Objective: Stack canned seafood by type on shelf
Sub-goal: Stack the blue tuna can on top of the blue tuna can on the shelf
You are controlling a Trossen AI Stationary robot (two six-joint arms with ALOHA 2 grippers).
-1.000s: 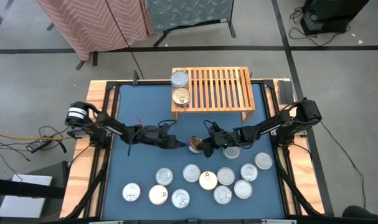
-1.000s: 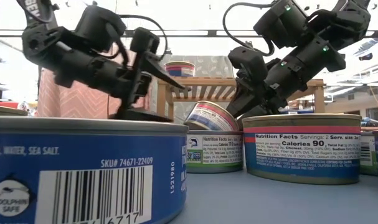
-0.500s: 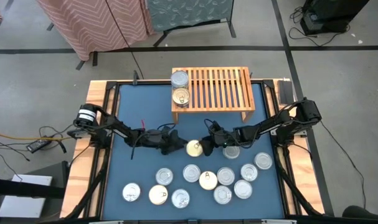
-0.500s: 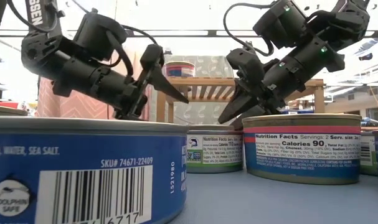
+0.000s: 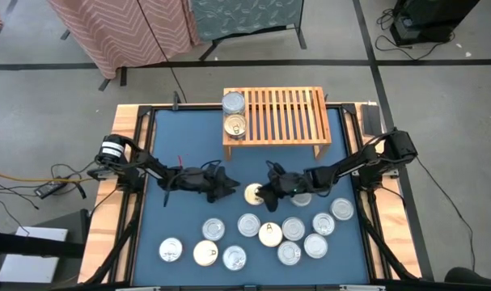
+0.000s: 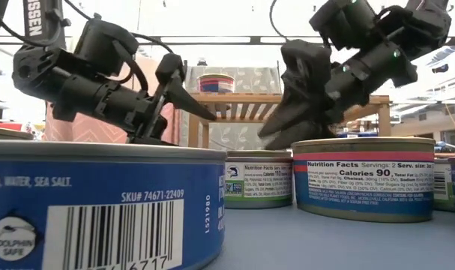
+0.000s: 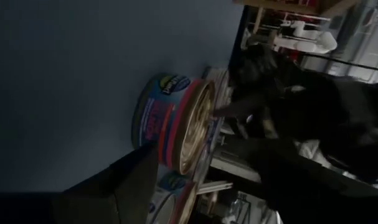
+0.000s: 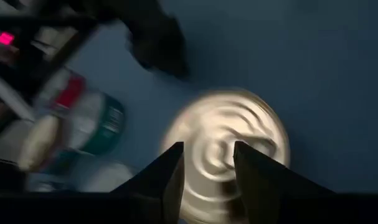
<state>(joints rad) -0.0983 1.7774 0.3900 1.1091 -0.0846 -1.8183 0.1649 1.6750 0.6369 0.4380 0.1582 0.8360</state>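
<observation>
A gold-topped can [image 5: 252, 193] with a red and blue label [image 7: 152, 118] stands flat on its base on the blue table, between my two grippers. On its left, my left gripper [image 5: 226, 191] points at its side, open, one finger on either side ahead of it and clear of it. My right gripper [image 5: 264, 192] comes from the right, tipped down over the can's top [image 8: 229, 149], with a narrow gap between its fingers. The wooden shelf [image 5: 285, 117] stands at the far side with two cans, one silver-topped and one gold-topped, on its left end. My right gripper slants down from the table's right, its fingertips [image 8: 176, 158] over the can's gold top near the rim [image 7: 212, 113]. Nothing lies between the fingers. I cannot tell whether a fingertip touches the top.
Several more cans [image 5: 265, 234] lie in a loose cluster toward the near edge, on the near side of my grippers. One can [image 6: 100, 202] fills the low view's foreground. The table's far left corner and the shelf's right part are bare.
The can, tilted at my right gripper's fingers a second ago, now stands flat on the table. My left gripper has rolled about its own axis and sunk a little. My right gripper has tipped further down over the can.
</observation>
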